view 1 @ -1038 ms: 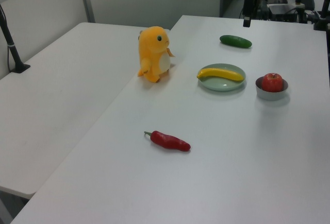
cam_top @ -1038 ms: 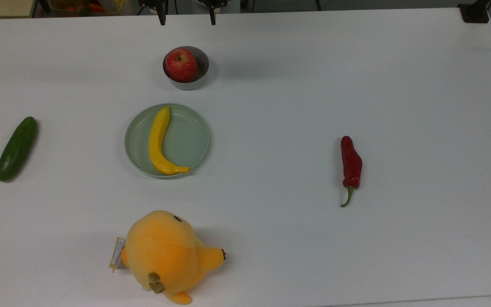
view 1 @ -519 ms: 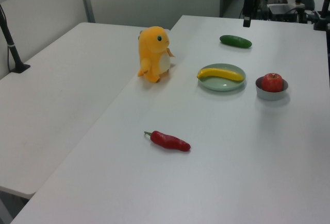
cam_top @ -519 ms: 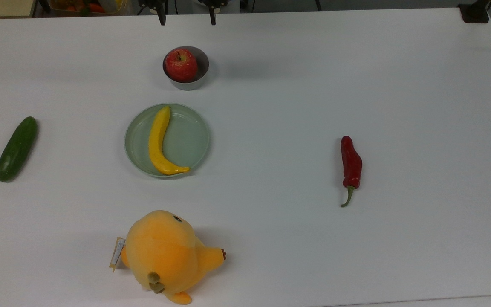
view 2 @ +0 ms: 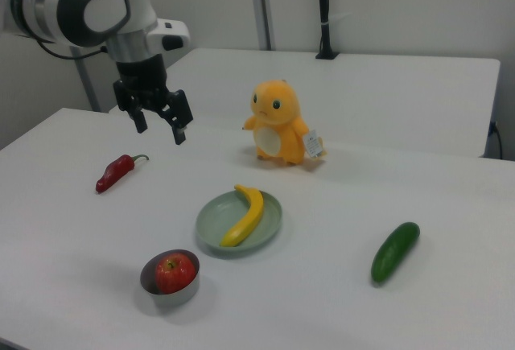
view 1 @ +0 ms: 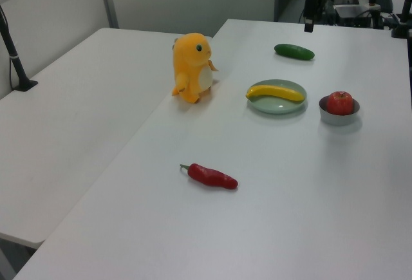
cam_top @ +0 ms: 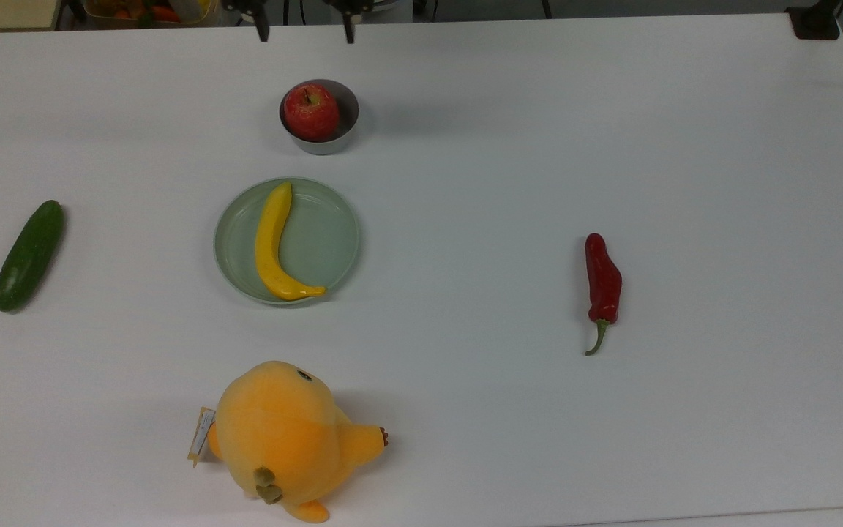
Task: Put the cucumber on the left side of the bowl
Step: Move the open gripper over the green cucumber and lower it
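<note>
The dark green cucumber lies flat near the top view's left edge, far from everything else; it also appears as the cucumber at the right view's lower right and the cucumber. The small grey bowl holds a red apple and stands at the back middle of the table. My gripper hangs open and empty above the far table edge, just behind the bowl. In the right view the gripper hovers high above the table, well away from the cucumber.
A pale green plate carrying a banana sits in front of the bowl. A red chili pepper lies towards the top view's right. An orange plush toy stands near the front edge. A second white table adjoins.
My gripper has shifted slightly towards the top view's left along the far table edge. The objects on the table have not moved.
</note>
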